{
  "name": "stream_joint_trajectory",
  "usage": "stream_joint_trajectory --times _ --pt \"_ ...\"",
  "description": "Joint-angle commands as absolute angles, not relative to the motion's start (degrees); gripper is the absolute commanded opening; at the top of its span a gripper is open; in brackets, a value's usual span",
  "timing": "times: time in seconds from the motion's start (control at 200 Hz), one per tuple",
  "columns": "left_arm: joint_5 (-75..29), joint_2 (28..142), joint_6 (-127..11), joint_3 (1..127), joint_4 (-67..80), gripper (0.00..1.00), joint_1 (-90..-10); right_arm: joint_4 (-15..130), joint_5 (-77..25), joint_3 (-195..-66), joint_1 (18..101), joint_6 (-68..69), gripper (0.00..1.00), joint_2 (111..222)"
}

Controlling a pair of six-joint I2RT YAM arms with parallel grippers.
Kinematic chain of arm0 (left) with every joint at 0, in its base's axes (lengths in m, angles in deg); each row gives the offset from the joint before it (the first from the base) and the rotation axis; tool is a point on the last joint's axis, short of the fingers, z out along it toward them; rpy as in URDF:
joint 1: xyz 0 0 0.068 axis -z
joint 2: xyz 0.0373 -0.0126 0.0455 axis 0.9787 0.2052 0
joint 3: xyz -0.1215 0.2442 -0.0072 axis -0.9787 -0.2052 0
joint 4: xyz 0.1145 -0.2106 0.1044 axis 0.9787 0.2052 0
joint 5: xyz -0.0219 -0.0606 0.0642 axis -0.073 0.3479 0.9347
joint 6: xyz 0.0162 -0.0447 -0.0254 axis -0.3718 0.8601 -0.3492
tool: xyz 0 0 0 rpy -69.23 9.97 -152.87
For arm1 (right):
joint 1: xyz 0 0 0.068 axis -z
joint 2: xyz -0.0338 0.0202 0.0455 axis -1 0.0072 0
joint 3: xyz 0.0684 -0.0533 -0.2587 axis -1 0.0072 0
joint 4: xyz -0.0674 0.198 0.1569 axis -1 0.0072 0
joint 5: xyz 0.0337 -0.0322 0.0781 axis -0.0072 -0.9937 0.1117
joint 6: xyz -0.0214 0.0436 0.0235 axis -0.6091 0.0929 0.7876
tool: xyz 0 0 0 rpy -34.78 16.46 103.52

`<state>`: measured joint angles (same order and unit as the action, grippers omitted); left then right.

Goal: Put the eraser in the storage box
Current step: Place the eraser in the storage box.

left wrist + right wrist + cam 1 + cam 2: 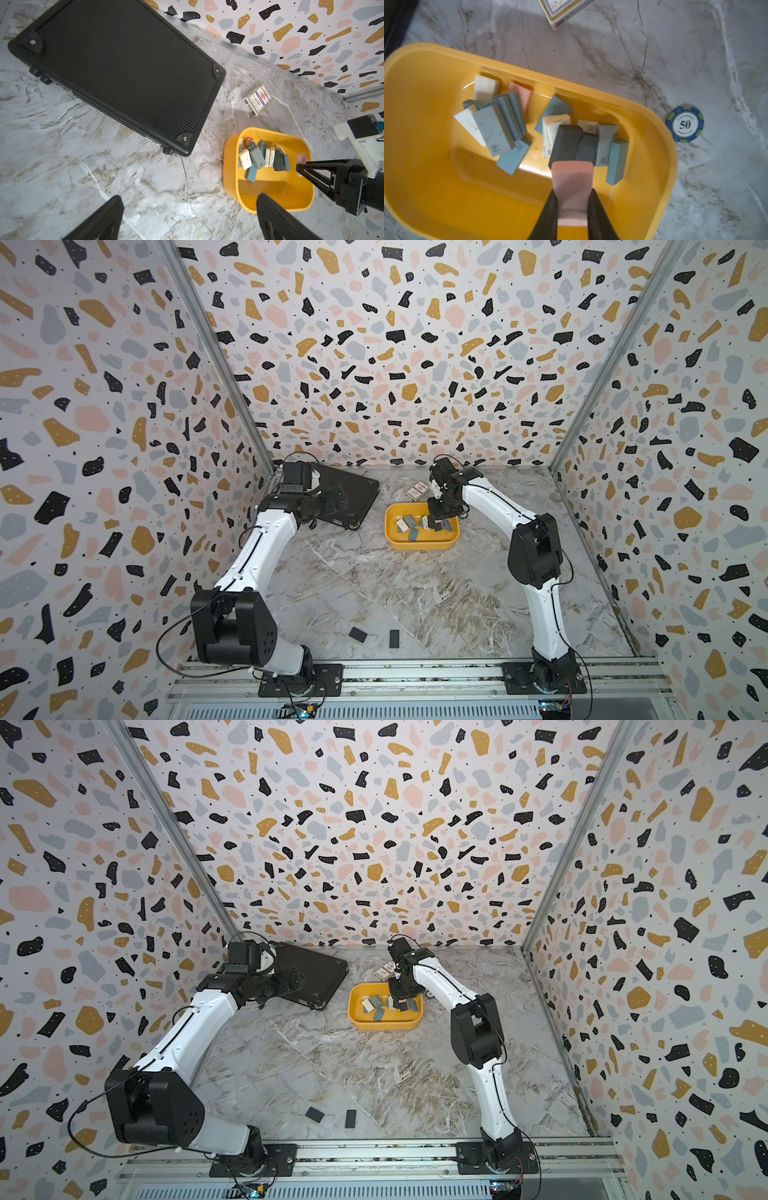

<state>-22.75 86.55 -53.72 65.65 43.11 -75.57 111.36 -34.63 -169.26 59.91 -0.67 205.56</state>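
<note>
The right gripper [572, 199], pinching the pink eraser [571, 180], should let go low over the storage box [417, 545], toward its bare 6 o'clock side in a top view; the left gripper [189, 198] stands wide.

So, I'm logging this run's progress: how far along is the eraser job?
Done: a pile of erasers lies in the storage box. In hand: the right gripper, shut on a pink eraser, hangs over the box, not yet released. Left: two dark blocks, probably erasers, lie on the table near the front. The left gripper is open.
</note>
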Motion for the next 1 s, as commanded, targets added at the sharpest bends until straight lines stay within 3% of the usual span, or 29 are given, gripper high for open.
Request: stream_joint_trajectory --times 0.0,0.791,0.996 --pt "-23.3 87.2 -54.9 67.2 42.1 1.0 -76.0 112.3 -33.4 -171.8 60.4 -0.1 0.17 206.6" --pt "-24.2 88.5 -55.0 67.4 42.2 1.0 -76.4 112.6 -36.4 -172.9 60.4 0.9 0.25 211.1" --pt "-24.4 88.4 -55.0 67.3 42.2 1.0 -76.4 112.5 -36.6 -173.2 60.5 0.7 0.36 210.8"
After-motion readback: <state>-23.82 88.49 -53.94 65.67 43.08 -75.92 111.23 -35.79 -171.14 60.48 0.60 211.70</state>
